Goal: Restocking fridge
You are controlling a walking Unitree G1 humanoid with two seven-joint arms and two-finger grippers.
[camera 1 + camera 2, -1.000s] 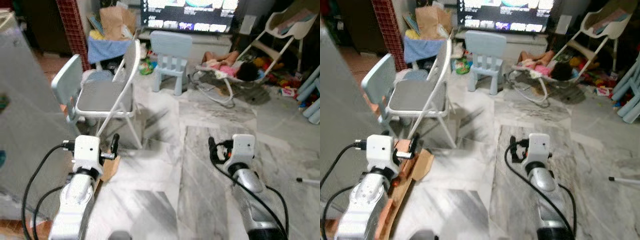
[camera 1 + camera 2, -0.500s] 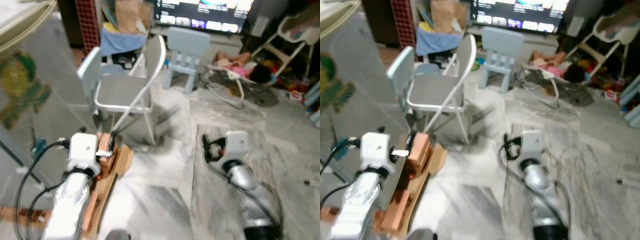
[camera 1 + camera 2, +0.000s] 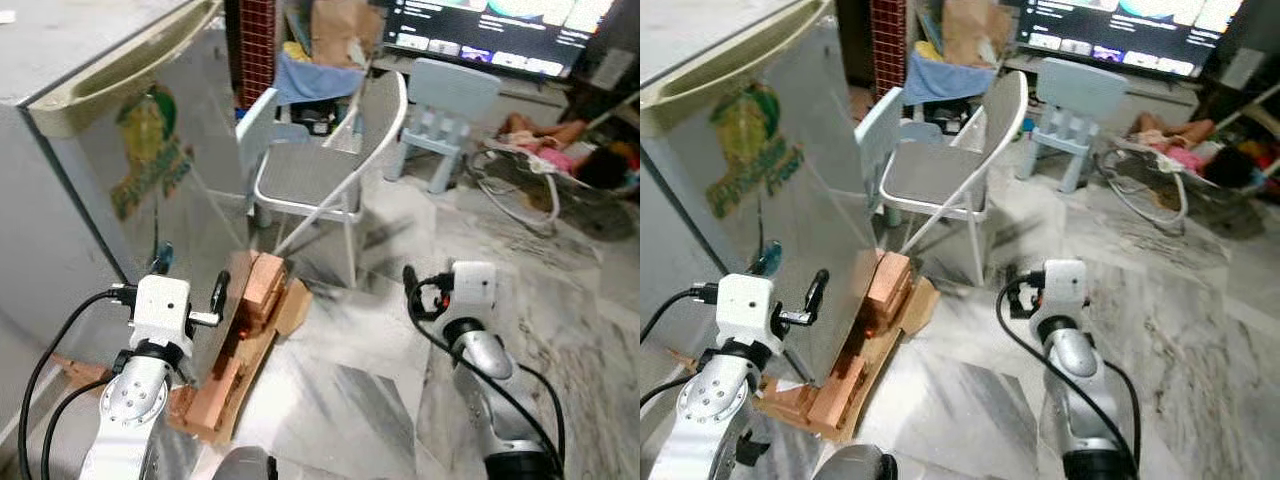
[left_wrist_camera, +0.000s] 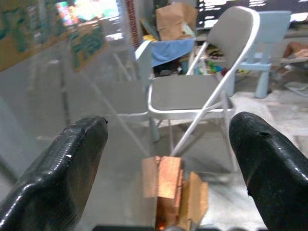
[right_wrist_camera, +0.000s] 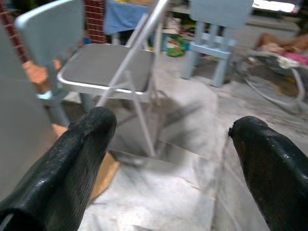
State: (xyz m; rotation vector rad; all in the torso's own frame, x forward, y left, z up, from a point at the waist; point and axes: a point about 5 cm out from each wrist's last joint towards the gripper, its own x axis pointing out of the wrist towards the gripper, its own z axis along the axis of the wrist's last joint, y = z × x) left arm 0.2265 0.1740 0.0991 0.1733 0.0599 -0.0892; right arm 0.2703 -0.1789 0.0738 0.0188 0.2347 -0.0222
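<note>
Now the fridge [image 3: 90, 150] stands with its door shut, on the left of the robot, and the left gripper [image 3: 190, 300], jaws apart and empty, is just beside its front face. The right gripper [image 3: 425, 295], also apart and empty, is farther from the fridge.

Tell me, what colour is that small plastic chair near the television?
Pale blue; the small plastic chair shows best in the right eye view.

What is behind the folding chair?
Behind the folding chair stand a pale blue child's chair, a blue cloth with a brown paper bag above it, and a lit screen. The chair back covers the floor there.
</note>
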